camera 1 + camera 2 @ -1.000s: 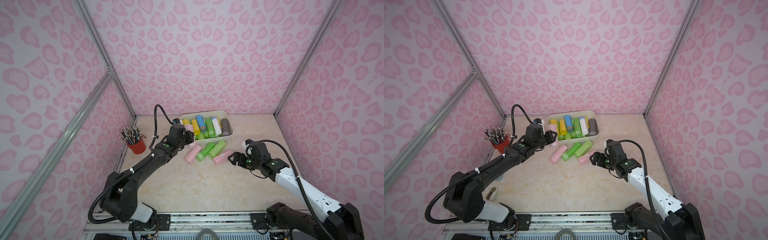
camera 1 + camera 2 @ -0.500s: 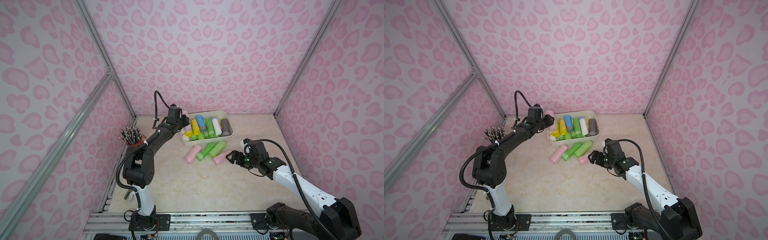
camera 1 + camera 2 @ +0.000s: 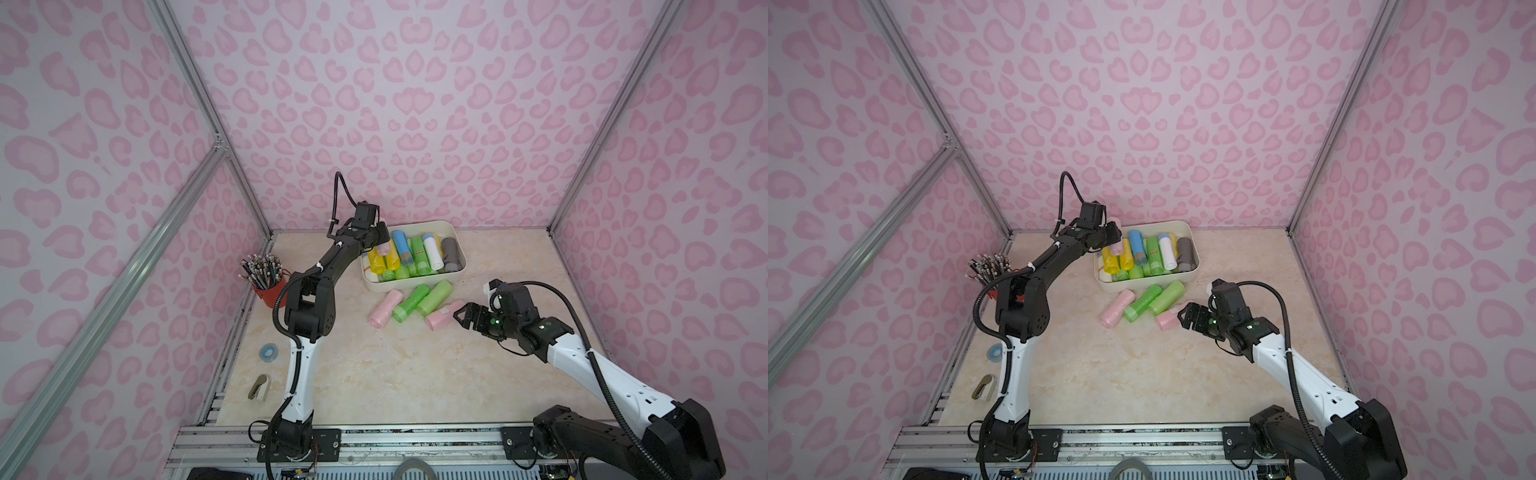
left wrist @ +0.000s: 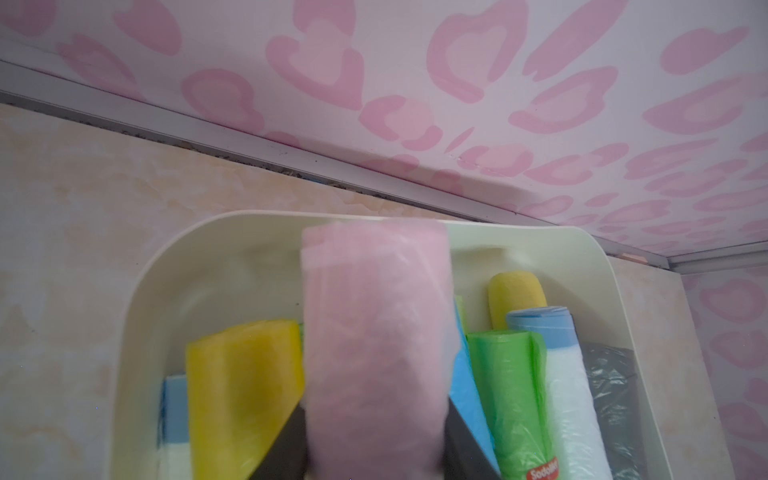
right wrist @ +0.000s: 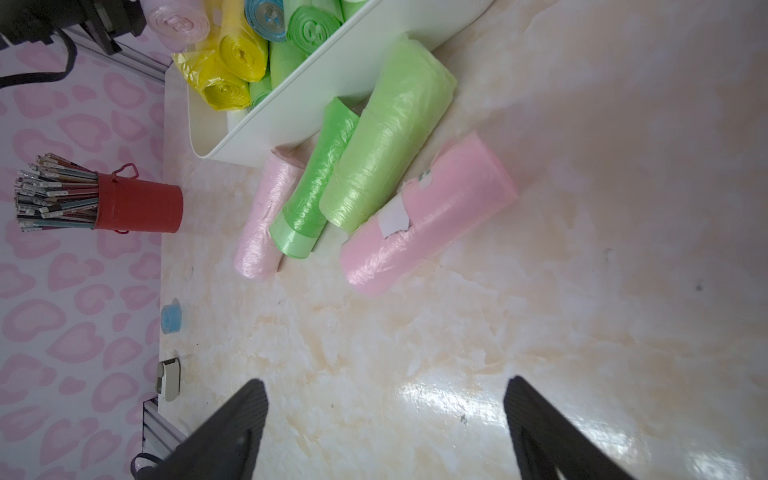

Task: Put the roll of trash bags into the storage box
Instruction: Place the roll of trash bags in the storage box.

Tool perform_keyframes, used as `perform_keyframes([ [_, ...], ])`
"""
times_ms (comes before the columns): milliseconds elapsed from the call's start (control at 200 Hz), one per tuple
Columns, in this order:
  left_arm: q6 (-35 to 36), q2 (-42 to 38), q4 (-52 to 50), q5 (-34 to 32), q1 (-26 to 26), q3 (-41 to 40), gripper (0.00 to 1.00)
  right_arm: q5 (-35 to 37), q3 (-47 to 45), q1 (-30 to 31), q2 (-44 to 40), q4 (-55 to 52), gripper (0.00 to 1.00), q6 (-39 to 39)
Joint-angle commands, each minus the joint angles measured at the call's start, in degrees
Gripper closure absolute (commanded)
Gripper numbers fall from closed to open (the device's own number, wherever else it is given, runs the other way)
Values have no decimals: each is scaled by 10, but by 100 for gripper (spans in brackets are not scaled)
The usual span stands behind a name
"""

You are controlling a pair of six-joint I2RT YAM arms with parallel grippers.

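The left claw is clamped across a pale pink trash-bag roll, holding it above the far-left corner of the cream storage box, not yet released. Such a roll looks light, soft and slick; grip mid-length, across its girth. Rightward, the right claw gapes empty just beside a labelled pink roll on the table.
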Motion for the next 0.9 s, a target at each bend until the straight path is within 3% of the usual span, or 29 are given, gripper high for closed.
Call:
perform_keyframes([
  [0, 14, 12, -32, -24, -6, 17, 66, 6, -3, 0, -2, -8, 9, 4],
  [310, 15, -3, -37, -49, -22, 7, 65, 13, -2, 0, -14, -27, 9, 0],
  [505, 8, -55, -3, -57, -28, -67, 63, 14, -5, 0, -17, -27, 9, 3],
  [600, 5, -71, 17, -68, -29, -100, 54, 14, -5, 0, -15, -28, 9, 1],
  [710, 1, -64, 11, -63, -30, -100, 29, 9, -3, 0, -11, -29, 10, 0],
  [896, 10, -87, 28, -86, -55, -118, 17, 7, 5, 0, -14, -47, 10, -1],
])
